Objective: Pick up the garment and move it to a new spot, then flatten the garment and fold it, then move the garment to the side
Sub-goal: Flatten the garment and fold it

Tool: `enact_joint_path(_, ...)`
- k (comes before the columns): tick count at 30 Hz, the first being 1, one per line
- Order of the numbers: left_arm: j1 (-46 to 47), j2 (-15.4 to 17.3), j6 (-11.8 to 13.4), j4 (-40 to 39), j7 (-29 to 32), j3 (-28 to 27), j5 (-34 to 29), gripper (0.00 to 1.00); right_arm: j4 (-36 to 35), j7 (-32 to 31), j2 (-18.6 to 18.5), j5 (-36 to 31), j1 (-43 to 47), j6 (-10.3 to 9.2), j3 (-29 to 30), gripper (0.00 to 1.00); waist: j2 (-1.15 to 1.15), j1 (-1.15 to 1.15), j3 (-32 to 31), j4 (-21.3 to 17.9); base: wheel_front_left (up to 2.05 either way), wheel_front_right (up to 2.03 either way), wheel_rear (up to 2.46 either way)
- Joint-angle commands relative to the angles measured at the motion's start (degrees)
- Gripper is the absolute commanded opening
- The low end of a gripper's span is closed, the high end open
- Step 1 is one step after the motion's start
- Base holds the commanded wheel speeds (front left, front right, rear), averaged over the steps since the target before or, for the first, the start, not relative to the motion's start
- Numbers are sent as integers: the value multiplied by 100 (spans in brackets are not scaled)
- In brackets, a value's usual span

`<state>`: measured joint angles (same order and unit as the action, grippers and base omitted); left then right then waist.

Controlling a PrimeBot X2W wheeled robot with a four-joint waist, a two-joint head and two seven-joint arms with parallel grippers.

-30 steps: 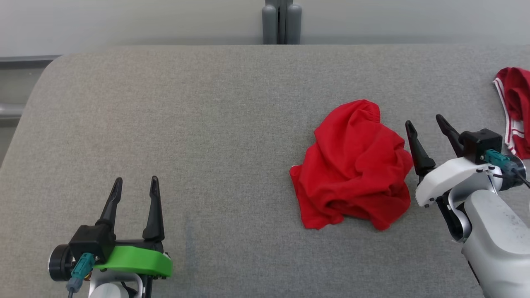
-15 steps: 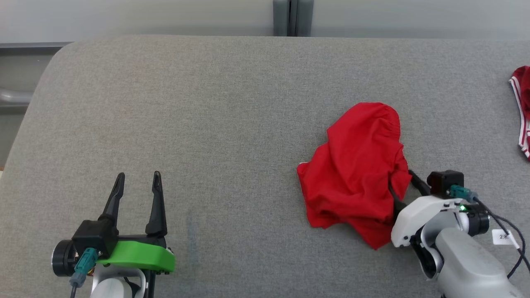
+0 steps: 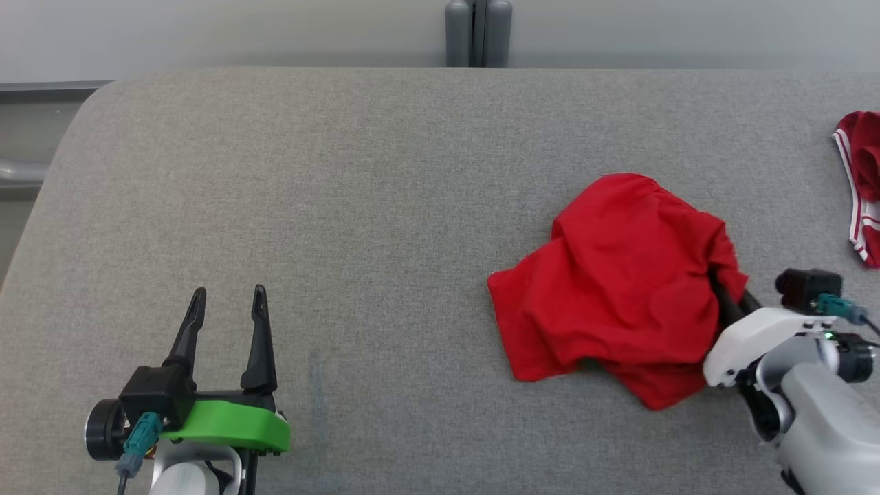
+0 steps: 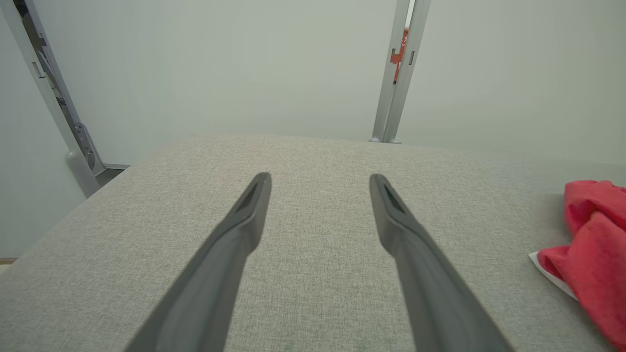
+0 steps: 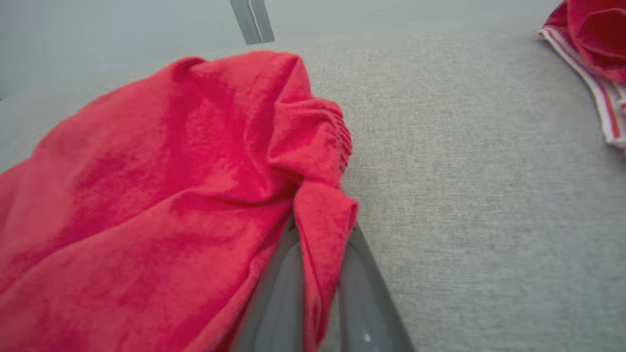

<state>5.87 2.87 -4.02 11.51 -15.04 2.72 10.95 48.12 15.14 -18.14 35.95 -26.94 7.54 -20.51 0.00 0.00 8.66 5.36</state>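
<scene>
The red garment [image 3: 619,282] lies crumpled on the right half of the grey worktop [image 3: 344,206], well in from the far edge and from the near one. On the garment's right side the right fingers [image 5: 369,293] are clenched on a fold of the cloth: the right wrist view shows the fold pinched between them, with the gathered hem bunched just above the tips, which the cloth hides. The garment's left corner [image 3: 498,285] lies flat on the fabric, and a scrap of white shows at that corner in the left wrist view. Left of the garment the worktop runs bare all the way to its rounded far-left corner [image 3: 96,96]. The left fingers [image 3: 259,344] hover there, well apart from the garment, spread wide and grasping nothing. Right of the garment, past a bare strip, a second red piece with white stripes [image 3: 863,172] sits at the picture's edge. Beyond the garment, behind the far edge, a grey post [image 3: 471,34] stands against the pale wall.
</scene>
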Motion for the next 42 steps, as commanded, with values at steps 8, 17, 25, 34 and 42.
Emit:
enact_joint_path(8,-96,7,52,-7,-17,-4,54,100,-544,0,-685,-507,-166,-11,834,0,0,0,-105,-87,0,0,0)
enact_joint_path(17,-169,7,45,26,-17,31,80,100,-1404,0,-518,-1096,-283,-11,1019,0,0,0,-355,-52,0,0,0)
enact_joint_path(25,-279,8,36,27,-17,52,137,100,-1967,0,142,-1357,-34,-10,138,0,0,0,-471,152,0,0,0)
enact_joint_path(34,-247,8,63,30,-17,170,186,100,-1698,0,973,-1396,161,-10,-1037,0,0,0,-391,490,0,0,0)
enact_joint_path(42,-173,8,101,82,-17,232,229,100,-1325,0,1403,-1302,323,-10,-1897,100,0,0,-324,675,0,0,0)
